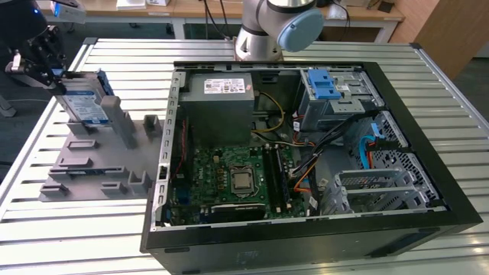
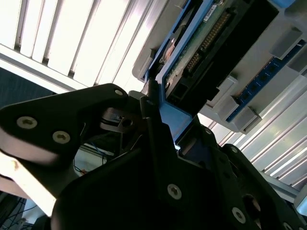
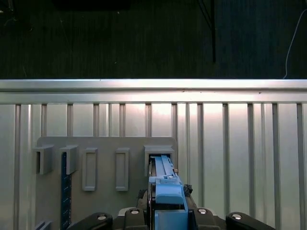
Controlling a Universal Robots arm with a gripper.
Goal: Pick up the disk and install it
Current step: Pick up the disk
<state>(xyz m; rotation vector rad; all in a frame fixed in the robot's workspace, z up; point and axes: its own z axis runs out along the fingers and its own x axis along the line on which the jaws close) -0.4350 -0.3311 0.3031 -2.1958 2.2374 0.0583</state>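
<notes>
Disk (image 1: 82,106) stands in grey rack (image 1: 91,166) on slatted metal table (image 1: 77,229).

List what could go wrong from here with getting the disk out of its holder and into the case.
1. The disk stands on edge in a slot of the grey holder; a tilted pull could jam it against the slot walls.
2. The gripper sits at one end, by the blue rail, so the disk might swing or slip.
3. Loose cables crowd the computer case and could snag it.
</notes>
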